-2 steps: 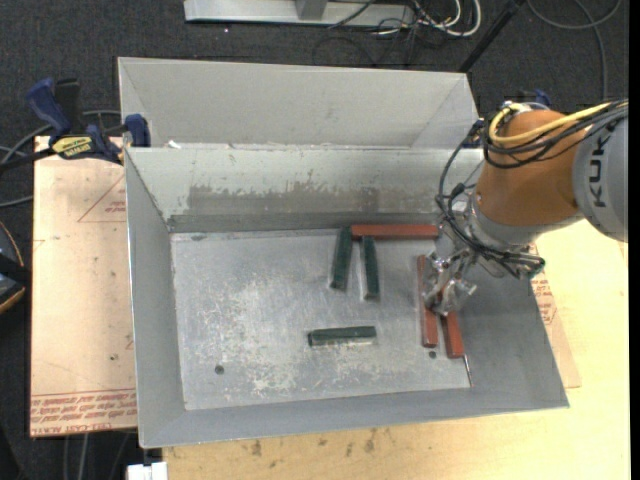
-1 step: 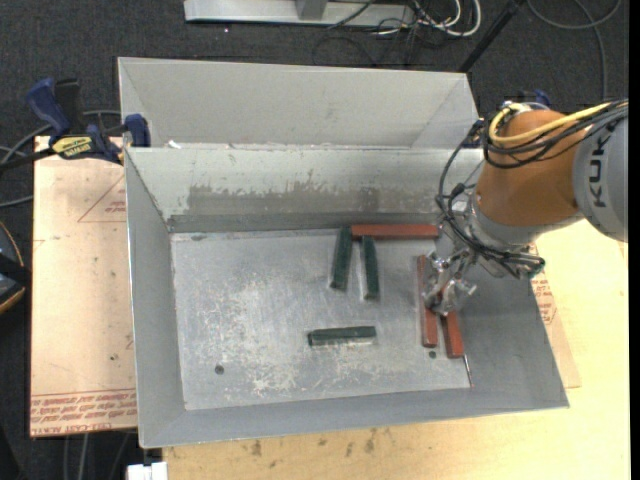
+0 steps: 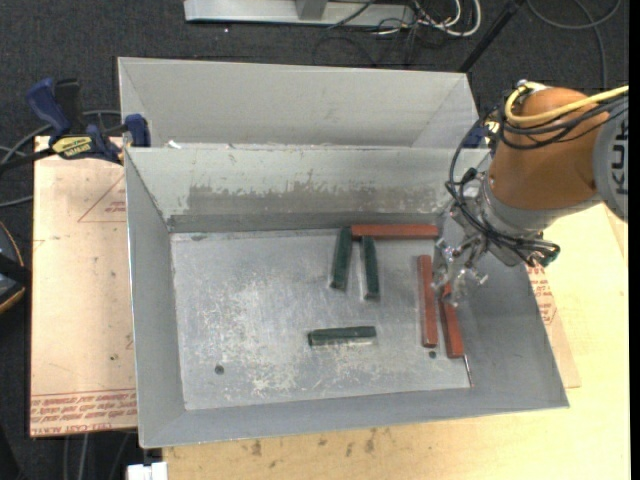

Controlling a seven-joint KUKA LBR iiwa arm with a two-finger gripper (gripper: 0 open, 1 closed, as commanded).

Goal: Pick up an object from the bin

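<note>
Where the scuffed grey bin rises at its right side, we see the end effector low over the far ends of two red sticks lying side by side, and we cannot tell how far open it is or whether it grips either. Three dark green sticks lie left of them, a third red stick along the far wall; beyond, cables trail over dark carpet.

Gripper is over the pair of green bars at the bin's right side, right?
Not quite: in the camera view the gripper is over the pair of red bars at the bin's right side. The green bars lie nearer the middle.
</note>
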